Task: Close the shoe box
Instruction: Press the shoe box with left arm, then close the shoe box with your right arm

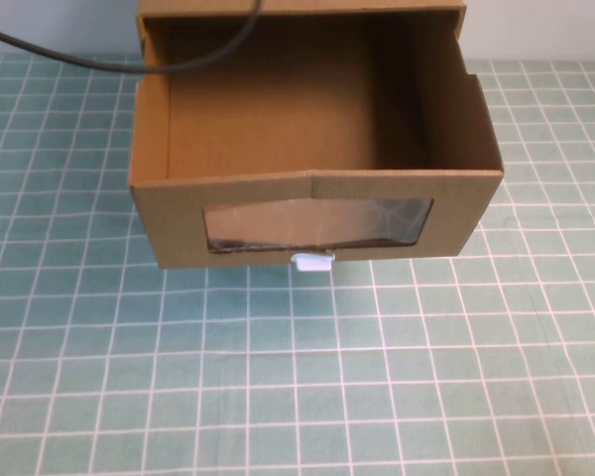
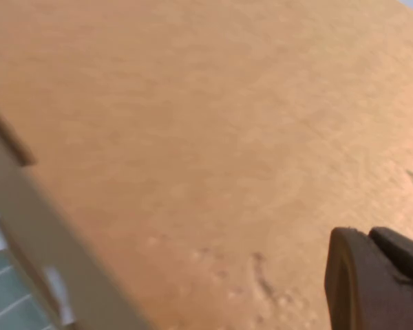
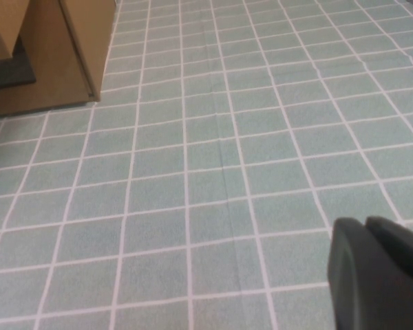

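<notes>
One shoe box (image 1: 312, 188) on the green gridded tabletop (image 1: 297, 377), drawer pulled well out of its sleeve toward the robot, interior empty. Brown cardboard throughout; judged light and moderately stiff, with thin walls likely to flex or crease under a concentrated load. Crinkled clear window (image 1: 317, 223) in the drawer front: soft film, not a pushing surface. Small white pull tab (image 1: 312, 262) just below the window: suited to pulling, not to closing. Recommended contact for closing: flat push on the cardboard front panel beside or above the window, low and centred to avoid skewing the drawer in the sleeve. Sleeve likely to slide on the tabletop unless braced. Black cable (image 1: 109, 61) draped across the far left corner.

Left tool (image 2: 378, 282): close against a plain cardboard face of the box; opening state cannot be told. Right tool (image 3: 375, 275): over bare tabletop, near a box corner (image 3: 76, 48); opening state cannot be told. Neither tool visible in the high view.
</notes>
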`<state>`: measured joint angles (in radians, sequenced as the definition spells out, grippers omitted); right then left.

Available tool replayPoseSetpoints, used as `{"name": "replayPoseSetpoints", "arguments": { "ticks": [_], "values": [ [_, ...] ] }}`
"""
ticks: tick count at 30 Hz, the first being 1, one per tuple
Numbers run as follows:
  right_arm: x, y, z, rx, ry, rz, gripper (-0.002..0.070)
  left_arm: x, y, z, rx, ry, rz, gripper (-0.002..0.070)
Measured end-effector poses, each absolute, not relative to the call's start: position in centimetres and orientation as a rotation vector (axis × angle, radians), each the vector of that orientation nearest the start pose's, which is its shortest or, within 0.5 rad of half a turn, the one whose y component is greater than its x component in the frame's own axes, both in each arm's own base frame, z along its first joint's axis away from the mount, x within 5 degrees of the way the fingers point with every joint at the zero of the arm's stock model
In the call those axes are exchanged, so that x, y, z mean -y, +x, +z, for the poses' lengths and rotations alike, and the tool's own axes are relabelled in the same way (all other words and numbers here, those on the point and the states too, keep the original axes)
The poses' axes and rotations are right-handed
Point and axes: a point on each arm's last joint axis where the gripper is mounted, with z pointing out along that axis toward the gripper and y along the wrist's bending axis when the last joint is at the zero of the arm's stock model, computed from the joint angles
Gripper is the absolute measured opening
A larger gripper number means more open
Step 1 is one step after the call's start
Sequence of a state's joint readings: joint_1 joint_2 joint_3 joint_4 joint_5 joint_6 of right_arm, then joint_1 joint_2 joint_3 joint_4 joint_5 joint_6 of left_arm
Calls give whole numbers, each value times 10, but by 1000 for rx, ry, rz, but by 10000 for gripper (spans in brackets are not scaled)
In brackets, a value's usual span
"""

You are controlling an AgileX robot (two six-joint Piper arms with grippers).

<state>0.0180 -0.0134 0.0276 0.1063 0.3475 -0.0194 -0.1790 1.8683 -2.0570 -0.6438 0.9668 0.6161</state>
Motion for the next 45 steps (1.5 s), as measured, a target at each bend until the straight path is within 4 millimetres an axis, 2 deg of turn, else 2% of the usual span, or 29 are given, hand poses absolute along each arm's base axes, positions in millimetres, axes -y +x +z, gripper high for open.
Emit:
{"name": "replayPoseSetpoints", "arguments": {
  "ticks": [3,7,11,17,22,26,30,34,37,39,45],
  "values": [
    [-4,53,173,-1844,33,103,-13,128,411,417,-2018,724,-551,-5],
    [-5,53,174,-1844,38,111,-13,127,417,407,-2046,736,-525,-5],
    [-8,54,178,-1794,143,260,-13,127,419,404,-2053,741,-508,-5],
    [-8,56,193,-1611,349,474,-13,126,419,403,-2060,751,-484,-5],
    [-2,56,203,-1464,475,551,-13,126,419,403,-2061,755,-486,-5],
    [-4,56,206,-1453,548,655,-13,127,418,403,-2064,757,-487,-5],
    [-18,49,238,-1577,413,726,-13,126,418,403,-2064,757,-486,-5],
    [-31,52,272,-1878,219,678,-13,126,418,404,-2063,756,-486,-5],
    [-36,64,290,-2115,82,608,-13,126,418,404,-2065,754,-486,-5],
    [-38,74,302,-2209,2,596,-13,126,418,403,-2066,755,-487,-5],
    [-46,120,331,-2366,-227,617,-11,126,418,404,-2068,759,-489,-5]
  ]
}}
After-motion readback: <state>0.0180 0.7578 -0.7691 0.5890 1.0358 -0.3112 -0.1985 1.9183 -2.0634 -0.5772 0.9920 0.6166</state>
